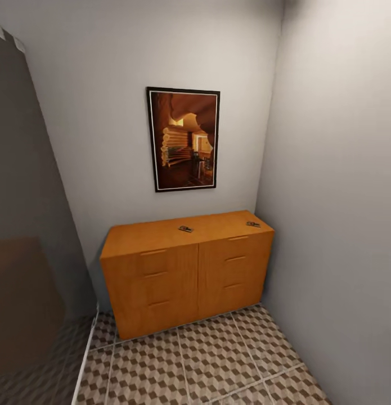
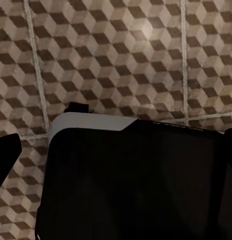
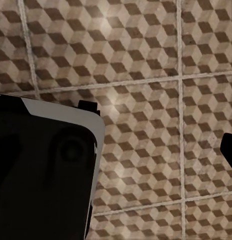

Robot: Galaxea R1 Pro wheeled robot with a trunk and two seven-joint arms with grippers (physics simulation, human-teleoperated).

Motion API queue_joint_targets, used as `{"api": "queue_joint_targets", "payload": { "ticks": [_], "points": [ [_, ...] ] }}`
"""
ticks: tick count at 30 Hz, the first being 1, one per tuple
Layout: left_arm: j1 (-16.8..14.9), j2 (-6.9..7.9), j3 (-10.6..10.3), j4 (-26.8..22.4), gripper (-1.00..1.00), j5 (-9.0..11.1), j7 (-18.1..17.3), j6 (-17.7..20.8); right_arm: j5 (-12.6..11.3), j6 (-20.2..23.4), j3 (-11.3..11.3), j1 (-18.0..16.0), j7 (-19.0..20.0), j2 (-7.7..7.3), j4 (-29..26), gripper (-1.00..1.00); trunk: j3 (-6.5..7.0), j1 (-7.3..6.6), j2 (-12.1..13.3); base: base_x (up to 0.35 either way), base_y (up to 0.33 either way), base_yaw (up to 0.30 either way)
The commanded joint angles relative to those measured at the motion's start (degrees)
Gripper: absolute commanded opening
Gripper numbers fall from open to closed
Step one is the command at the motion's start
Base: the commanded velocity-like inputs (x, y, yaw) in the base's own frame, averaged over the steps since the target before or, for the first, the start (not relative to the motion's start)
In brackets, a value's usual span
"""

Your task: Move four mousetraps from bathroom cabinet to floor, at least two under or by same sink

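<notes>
The orange-brown cabinet (image 1: 187,270) stands against the far wall in the corner, all its drawer and door fronts closed. Two mousetraps lie on its top: one (image 1: 185,229) near the middle and one (image 1: 253,224) by the right end. The cube-patterned bathroom floor (image 1: 218,360) spreads in front of it. In the left wrist view my left gripper (image 2: 116,160) hangs over the floor (image 2: 111,60) with a dark fingertip (image 2: 7,152) at the frame's edge, open and empty. My right gripper (image 3: 116,150) also points at the floor (image 3: 146,65), its fingertip (image 3: 229,150) far out, nothing held.
A framed picture (image 1: 184,139) hangs above the cabinet. A grey wall (image 1: 336,197) closes the right side and a dark glass panel (image 1: 26,225) the left. My robot's black and grey base (image 2: 136,180) sits under both wrist cameras, base (image 3: 41,170).
</notes>
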Motion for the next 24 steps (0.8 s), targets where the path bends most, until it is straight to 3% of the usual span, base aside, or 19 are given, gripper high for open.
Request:
{"api": "queue_joint_targets", "payload": {
  "ticks": [1, 24],
  "points": [
    [-0.1, -0.03, -0.5, 0.1, 1.00, 0.5, -0.1, -0.2, 0.3, -0.3, 0.3, -0.1, -0.2, 0.01, 0.2, 1.00, -0.09, 0.01, -0.1, 0.088, -0.064, -0.122],
    [-0.1, 0.08, -0.4, 0.1, 1.00, 0.5, -0.2, -0.3, 0.2, -0.2, 0.3, -0.1, -0.2, 0.04, 0.2, 1.00, -0.09, 0.01, -0.1, 0.233, -0.184, -0.009]
  ]
}}
